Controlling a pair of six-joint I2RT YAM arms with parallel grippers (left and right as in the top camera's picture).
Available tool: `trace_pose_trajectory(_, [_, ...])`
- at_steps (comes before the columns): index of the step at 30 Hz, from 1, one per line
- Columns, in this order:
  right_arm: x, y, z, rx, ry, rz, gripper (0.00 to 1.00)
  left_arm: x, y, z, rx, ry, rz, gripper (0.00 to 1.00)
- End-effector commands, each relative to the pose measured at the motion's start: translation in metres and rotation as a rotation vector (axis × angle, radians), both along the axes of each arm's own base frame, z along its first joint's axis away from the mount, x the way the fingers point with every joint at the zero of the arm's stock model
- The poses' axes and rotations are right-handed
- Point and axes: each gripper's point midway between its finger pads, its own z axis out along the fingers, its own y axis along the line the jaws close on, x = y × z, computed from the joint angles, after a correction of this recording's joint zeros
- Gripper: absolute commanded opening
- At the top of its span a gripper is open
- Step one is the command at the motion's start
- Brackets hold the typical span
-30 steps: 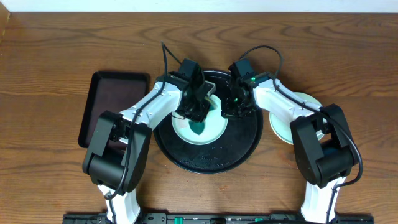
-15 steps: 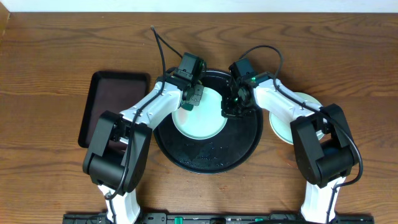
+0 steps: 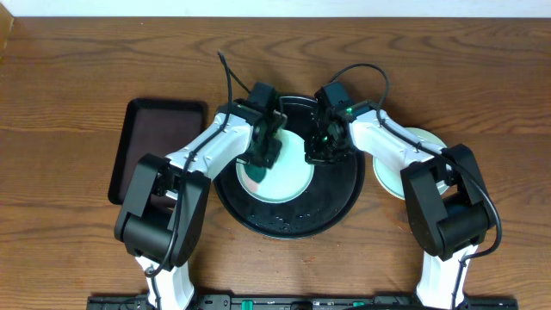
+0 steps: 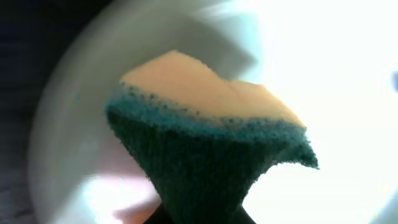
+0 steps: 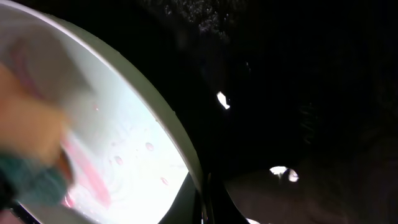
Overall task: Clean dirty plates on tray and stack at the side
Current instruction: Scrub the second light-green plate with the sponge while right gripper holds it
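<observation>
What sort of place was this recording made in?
Probably a lab bench staged for dishwashing, not a real kitchen: a wooden table, two robot arms, and a sponge over a mint plate on a round black tray.

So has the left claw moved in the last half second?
Yes. The left claw, holding the green-and-yellow sponge, has come back from the large round black tray's far rim toward its middle.

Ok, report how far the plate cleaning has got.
Done: at least one pale plate lies off the tray, at the right, partly hidden. In hand: the left pincer presses a sponge on the mint plate on the tray, with the right pincer at its rim; a red smear shows on it. Left: finishing this plate and stacking it aside.
</observation>
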Motion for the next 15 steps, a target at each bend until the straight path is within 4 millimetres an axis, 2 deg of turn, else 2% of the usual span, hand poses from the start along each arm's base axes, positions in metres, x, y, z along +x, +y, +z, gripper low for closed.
trace_pose_trajectory(1, [0.002,0.002,-0.003,0.000,0.006,-0.004,0.01,-0.022,-0.037,0.014,-0.224,0.054,-0.207,0.08])
trace_pose_trajectory(6, [0.002,0.002,-0.003,0.000,0.006,-0.004,0.01,-0.014,-0.040,0.015,-0.233,0.017,-0.213,0.08])
trace_pose_trajectory(9, [0.002,0.002,-0.003,0.000,0.005,-0.004,0.01,0.000,-0.037,0.014,-0.211,-0.039,-0.198,0.08])
trace_pose_trajectory(15, [0.002,0.002,-0.003,0.000,0.006,-0.003,0.01,0.057,-0.011,0.016,-0.041,-0.244,0.050,0.07])
